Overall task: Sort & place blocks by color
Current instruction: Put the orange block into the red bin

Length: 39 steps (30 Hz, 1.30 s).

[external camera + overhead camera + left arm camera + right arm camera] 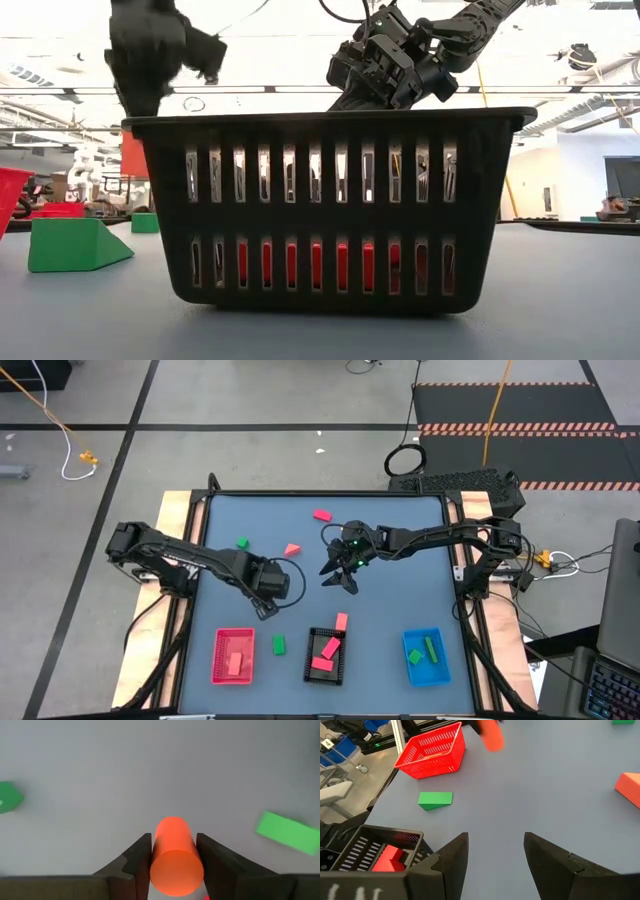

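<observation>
My left gripper (172, 840) hangs over the table's left middle (265, 585), shut on an orange-red cylinder block (172, 857), which also shows in the right wrist view (492, 735). My right gripper (495, 855) waits open and empty above the table's middle (340, 572). On the table lie a green block (242, 543), a salmon wedge (292, 549), a pink-red block (322, 515) and a green wedge (279, 645). Another pink-red block (341, 621) rests at the black tray's far rim. My left gripper pinches the cylinder's curved sides (156, 845) between its two fingers. The fingers point down and run along the cylinder's length, and its flat upper end faces the wrist camera. The cylinder hangs upright, lifted clear of the table.
Along the near edge stand a red tray (218, 660), a black tray (310, 660) and a blue tray (410, 670), each holding blocks. The black tray fills the low view (330, 210), with the green wedge (75, 245) to its left. Bare table lies between the grippers and the trays.
</observation>
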Available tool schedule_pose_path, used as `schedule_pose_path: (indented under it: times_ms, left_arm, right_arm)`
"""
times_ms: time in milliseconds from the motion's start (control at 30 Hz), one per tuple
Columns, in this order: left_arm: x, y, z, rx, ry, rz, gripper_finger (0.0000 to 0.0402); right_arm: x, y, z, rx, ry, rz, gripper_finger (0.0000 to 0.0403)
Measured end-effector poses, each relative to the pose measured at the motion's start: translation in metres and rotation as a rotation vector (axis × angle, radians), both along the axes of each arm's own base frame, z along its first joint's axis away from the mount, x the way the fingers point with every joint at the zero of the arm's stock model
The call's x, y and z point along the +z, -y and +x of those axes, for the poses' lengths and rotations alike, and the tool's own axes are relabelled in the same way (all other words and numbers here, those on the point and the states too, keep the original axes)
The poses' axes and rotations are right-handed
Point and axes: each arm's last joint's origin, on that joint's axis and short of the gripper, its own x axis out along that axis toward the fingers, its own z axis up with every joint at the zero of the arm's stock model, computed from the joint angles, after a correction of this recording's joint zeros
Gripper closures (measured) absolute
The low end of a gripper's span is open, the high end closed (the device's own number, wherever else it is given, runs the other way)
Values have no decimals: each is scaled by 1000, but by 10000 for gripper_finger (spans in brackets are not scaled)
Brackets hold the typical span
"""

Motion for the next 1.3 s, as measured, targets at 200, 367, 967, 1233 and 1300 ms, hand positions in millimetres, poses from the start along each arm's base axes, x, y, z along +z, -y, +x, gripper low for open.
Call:
schedule_pose_path:
  times_ms: [200, 367, 967, 1233, 1300]
  left_arm:
    - [34, 32, -4, -54, 34, -15, 260]
    - [46, 60, -15, -35, 29, -53, 253]
    - [43, 121, -54, 4, -11, -94, 243]
    - [39, 122, -56, -27, -21, -76, 241]
    - [39, 122, -56, -49, -22, -74, 241]
  right_arm:
    - [0, 0, 0, 0, -1, 0, 216]
    - [-1, 0, 0, 0, -8, 2, 216]
    - [0, -1, 0, -15, -11, 27, 216]
    - [0, -1, 0, -15, -11, 27, 216]
    - [0, -1, 0, -15, -11, 27, 216]
